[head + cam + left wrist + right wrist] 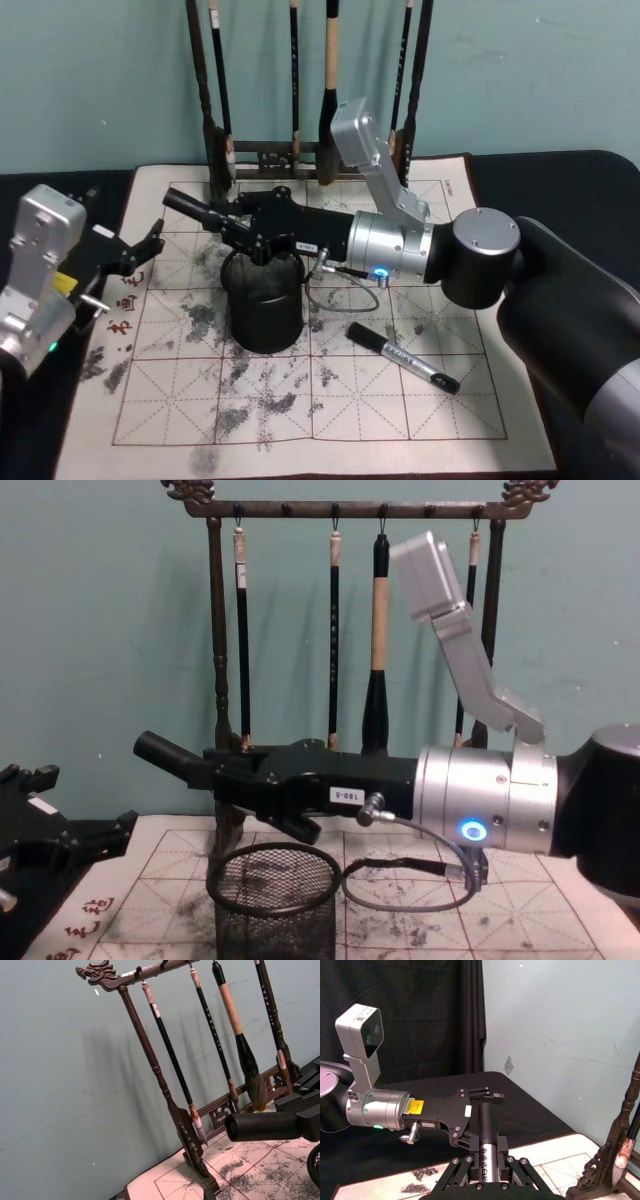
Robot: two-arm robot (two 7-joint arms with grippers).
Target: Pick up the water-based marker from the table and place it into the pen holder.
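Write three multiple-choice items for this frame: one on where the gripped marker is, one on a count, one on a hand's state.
1. Where is the held marker?
A) in the air over the pen holder
B) inside it
C) hung on the rack

2. How many brushes hang on the rack?
A) two
B) six
C) four

3. The right hand is:
A) open and empty
B) shut on a marker
C) shut on a brush

Answers:
1 A: the chest view shows the marker held roughly level above the holder's rim.
2 C: four brushes hang from the top bar.
3 B: the right wrist view shows the printed barrel clamped in its grip.

Besides these, a second marker lies flat on the mat, and the left hand sits open at the mat's left edge.
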